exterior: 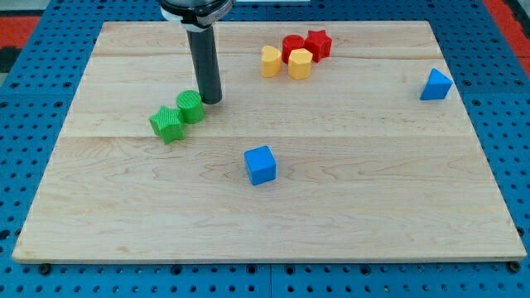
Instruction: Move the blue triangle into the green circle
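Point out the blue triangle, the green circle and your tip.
blue triangle [436, 85]: camera view, on its front face.
green circle [190, 107]: camera view, on its top face.
my tip [212, 100]: camera view, the rod's very end, just right of the green circle.

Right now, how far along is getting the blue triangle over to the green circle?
Nothing is done yet: the blue triangle sits at the view's right, far from the green circle. My tip rests beside the green circle, nowhere near the triangle. Left: reach the triangle and push it across.
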